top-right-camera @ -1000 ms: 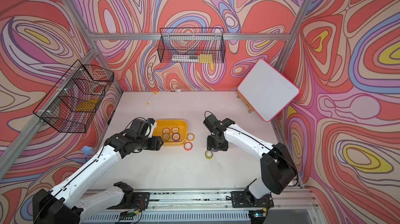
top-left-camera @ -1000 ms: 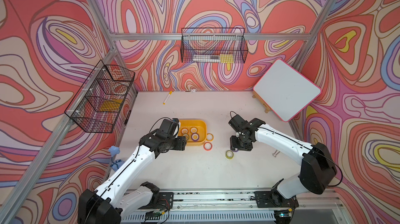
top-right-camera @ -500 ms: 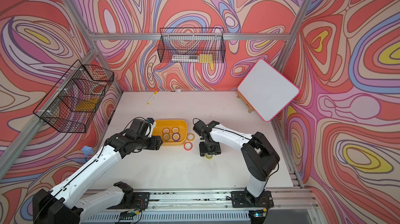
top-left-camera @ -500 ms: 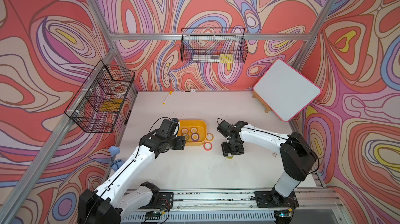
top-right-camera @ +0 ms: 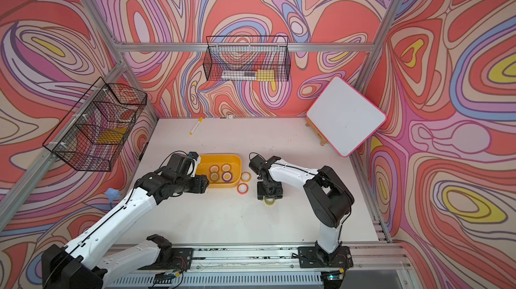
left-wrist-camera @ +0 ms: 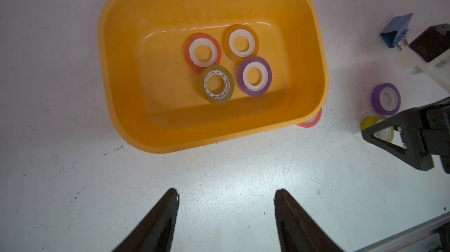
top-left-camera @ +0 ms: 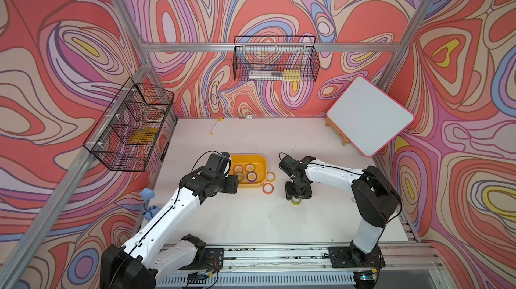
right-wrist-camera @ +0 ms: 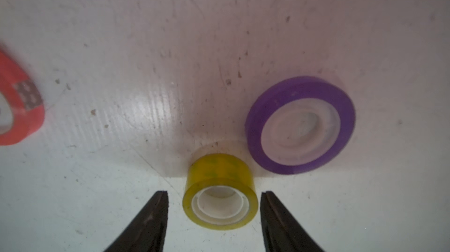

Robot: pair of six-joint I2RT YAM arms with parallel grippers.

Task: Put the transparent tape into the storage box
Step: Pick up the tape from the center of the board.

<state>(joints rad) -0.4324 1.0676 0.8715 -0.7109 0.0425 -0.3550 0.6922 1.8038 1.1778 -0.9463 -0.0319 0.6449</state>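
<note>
right tool (right-wrist-camera: 214, 193) hangs low over the yellow tape roll (right-wrist-camera: 219, 185), jaws moderately wide, one on each side, with a sliver of table (right-wrist-camera: 146, 43) showing on both flanks; nothing gripped yet. the roll sits flat, white core up, out on the table and apart from the storage box (top-left-camera: 251, 157). a purple tape roll (right-wrist-camera: 300, 124) lies just beside it, near one jaw; cannot tell if the two touch. judgement: the step in hand is the pinch on the yellow roll. to do it well, keep the roll centred, sink until the tips straddle its glossy wall below the top edge, then close evenly. an off-centre squeeze would likely skid the slick roll or knock the purple one. lift straight up before carrying across. the box already holds four rolls bunched mid-floor: red-orange roll (left-wrist-camera: 202, 52), orange-yellow roll (left-wrist-camera: 241, 43), purple roll (left-wrist-camera: 254, 76), olive roll (left-wrist-camera: 217, 84). release over bare floor beside them, low, so it does not bounce out. two more rolls (top-left-camera: 270, 176) wait just outside the box wall. left tool (left-wrist-camera: 226, 191) is wide open and empty, over bare table just short of the box.
</note>
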